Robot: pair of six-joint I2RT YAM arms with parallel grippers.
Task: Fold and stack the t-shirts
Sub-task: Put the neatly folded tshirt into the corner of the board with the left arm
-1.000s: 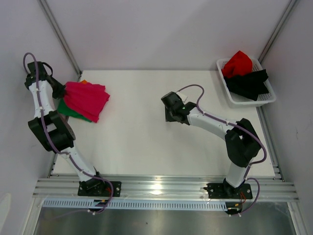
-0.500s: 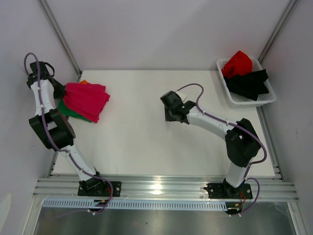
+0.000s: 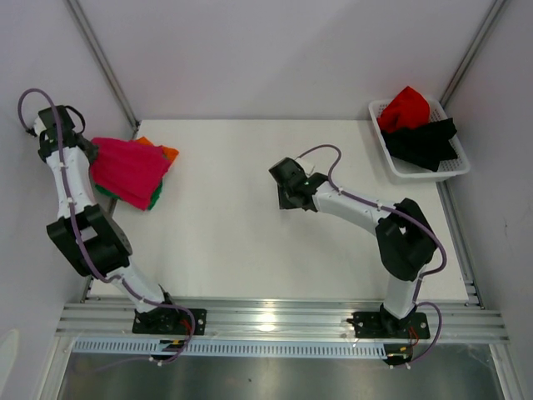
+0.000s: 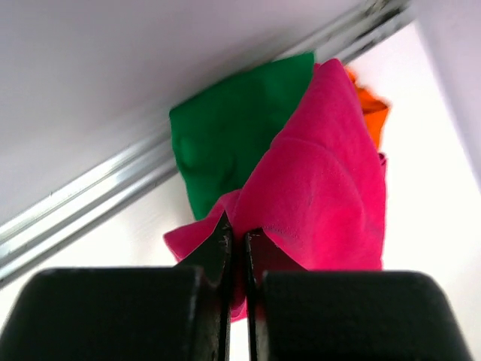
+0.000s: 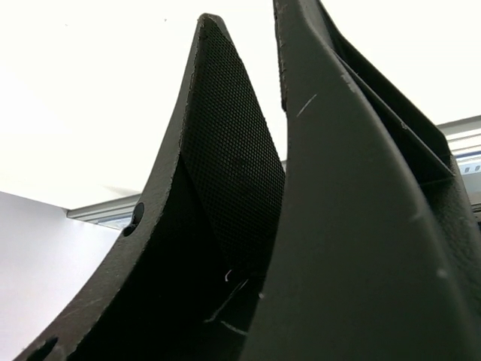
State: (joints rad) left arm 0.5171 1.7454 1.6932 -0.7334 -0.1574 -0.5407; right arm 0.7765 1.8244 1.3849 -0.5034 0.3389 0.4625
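Observation:
A folded magenta-pink t-shirt (image 3: 129, 171) lies at the table's far left, on top of a green t-shirt (image 3: 153, 199) and an orange t-shirt (image 3: 163, 152). My left gripper (image 3: 87, 155) is shut on the pink shirt's left edge. In the left wrist view its fingertips (image 4: 222, 229) pinch the pink cloth (image 4: 323, 188), with the green t-shirt (image 4: 225, 143) and the orange one (image 4: 368, 113) behind it. My right gripper (image 3: 287, 197) hovers at mid-table, jaws apart and empty. Its pads (image 5: 225, 150) hold nothing. A red t-shirt (image 3: 405, 107) and a black t-shirt (image 3: 426, 140) lie crumpled in the basket.
A white lattice basket (image 3: 416, 172) stands at the back right corner. A metal rail (image 4: 83, 203) runs along the table's left edge, close behind the stack. White walls close in the table on three sides.
My left gripper has drawn the pink shirt leftward and back over the green and orange ones, so more orange shows. The right arm edged slightly left.

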